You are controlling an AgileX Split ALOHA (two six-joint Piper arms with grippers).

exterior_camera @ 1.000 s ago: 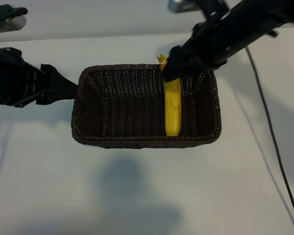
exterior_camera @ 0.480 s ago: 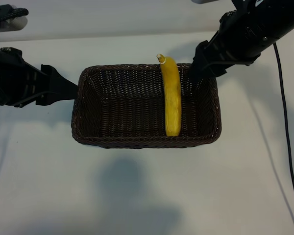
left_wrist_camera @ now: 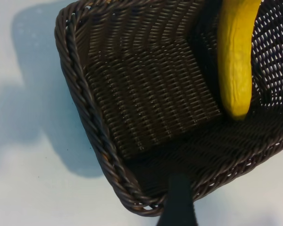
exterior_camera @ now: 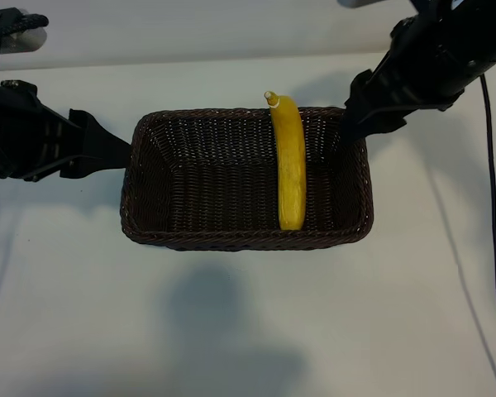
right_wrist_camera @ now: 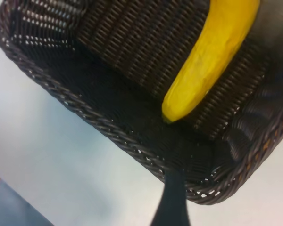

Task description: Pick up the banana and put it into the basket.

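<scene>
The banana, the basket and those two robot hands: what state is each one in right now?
banana: lying in the basket, stem end propped on the far rim, held by nothing.
basket: upright on the table, its left end at the left hand.
left hand: at the basket's left rim.
right hand: off the banana, above the basket's far right corner.

The pale white bench (exterior_camera: 231, 331) is evenly and brightly lit from overhead. A soft grey shadow is cast across its near part, and fainter ones are thrown by both arms. The dark brown woven wicker basket (exterior_camera: 140, 190) is rendered almost black inside, while the bright yellow curved banana (exterior_camera: 290, 169) is slightly overexposed. Both wrist views are mostly sharp, with only the gripper finger blurred.
</scene>
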